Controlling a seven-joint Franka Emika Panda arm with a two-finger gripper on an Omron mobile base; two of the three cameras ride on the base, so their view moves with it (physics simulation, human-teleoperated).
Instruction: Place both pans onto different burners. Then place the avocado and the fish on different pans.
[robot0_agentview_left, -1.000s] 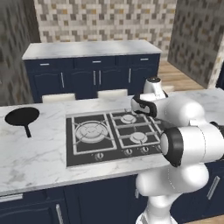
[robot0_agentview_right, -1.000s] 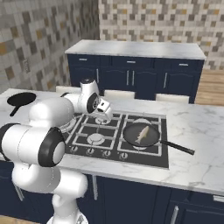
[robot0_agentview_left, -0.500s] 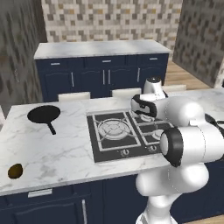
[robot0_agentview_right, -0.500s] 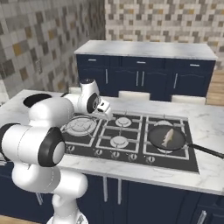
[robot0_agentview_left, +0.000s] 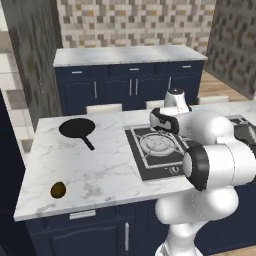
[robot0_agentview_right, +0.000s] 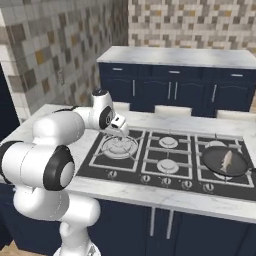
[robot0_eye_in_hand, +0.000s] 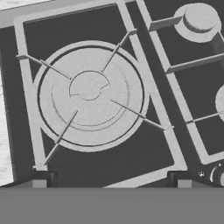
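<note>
Your end effector (robot0_eye_in_hand: 111, 181) hangs released over the large silver-grey burner ring (robot0_eye_in_hand: 89, 94). One matte-black frying pan (robot0_agentview_left: 77, 128) and the olive-brown avocado (robot0_agentview_left: 58, 189) sit on the white marble tabletop (robot0_agentview_left: 100, 170); the other pan (robot0_agentview_right: 224, 161) holds the fish (robot0_agentview_right: 227, 160).

The white Franka Panda arm with dark joints is held folded and bent forward, and its two-finger gripper (robot0_eye_in_hand: 111, 180) is pointed straight down, with the two small dark tips kept wide apart.
</note>
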